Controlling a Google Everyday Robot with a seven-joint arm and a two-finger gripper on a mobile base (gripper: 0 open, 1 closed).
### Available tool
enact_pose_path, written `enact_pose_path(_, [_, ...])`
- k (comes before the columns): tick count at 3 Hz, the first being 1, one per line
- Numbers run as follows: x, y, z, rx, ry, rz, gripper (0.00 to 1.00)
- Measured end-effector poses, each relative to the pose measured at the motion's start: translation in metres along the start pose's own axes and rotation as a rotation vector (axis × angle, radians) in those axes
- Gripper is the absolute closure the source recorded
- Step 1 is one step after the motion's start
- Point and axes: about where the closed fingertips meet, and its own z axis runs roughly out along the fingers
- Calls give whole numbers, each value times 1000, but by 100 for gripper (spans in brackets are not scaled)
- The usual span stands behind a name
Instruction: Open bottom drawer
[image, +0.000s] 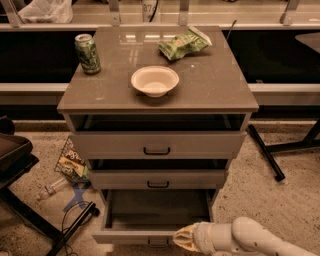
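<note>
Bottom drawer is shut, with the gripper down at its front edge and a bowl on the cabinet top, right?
Not quite. The camera view shows the bottom drawer pulled well out, its inside exposed, not shut. The gripper is down at its front edge, and the bowl sits on the cabinet top.

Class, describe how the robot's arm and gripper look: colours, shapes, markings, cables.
The gripper, at the front edge of the grey bottom drawer, is a pale yellowish, tapered tip. The arm behind it is off-white, made of smooth rounded tubular segments with a few small dark dots. No cables or lettering show.
</note>
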Motion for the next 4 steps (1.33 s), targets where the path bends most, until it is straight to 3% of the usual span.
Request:
enact_pose_path(2, [-3,-7,-1,10,-15,-23,100])
enact_pose_path(3, [12,-21,18,-14,44,-26,100])
enact_pose_path(4, [46,-41,46,-52,134,-23,100])
